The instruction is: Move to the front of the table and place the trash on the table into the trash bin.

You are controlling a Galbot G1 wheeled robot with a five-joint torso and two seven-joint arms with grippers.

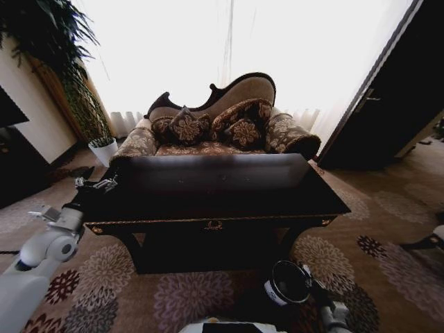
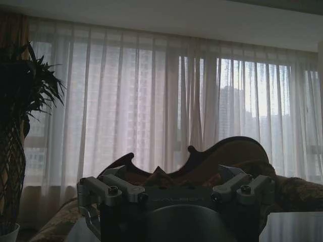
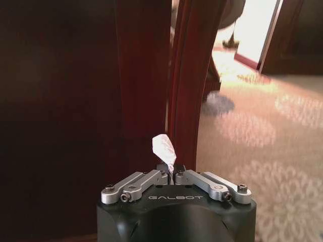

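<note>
While your right gripper (image 3: 171, 174) is clamped on a white paper wad (image 3: 164, 147), it sits low beside a table leg (image 3: 189, 80), not yet over the trash bin (image 1: 290, 282), which stands on the carpet (image 1: 374, 229) at front right of the table (image 1: 215, 201). So that piece is off the tabletop but still needs dropping in. Your left gripper (image 1: 104, 184) hovers at the tabletop's left front corner; from its wrist view I can tell it is open. No bottle or can is made out on the dark top, so you can't confirm what is left there. Judged: one wad mid-transfer, drop pending.
</note>
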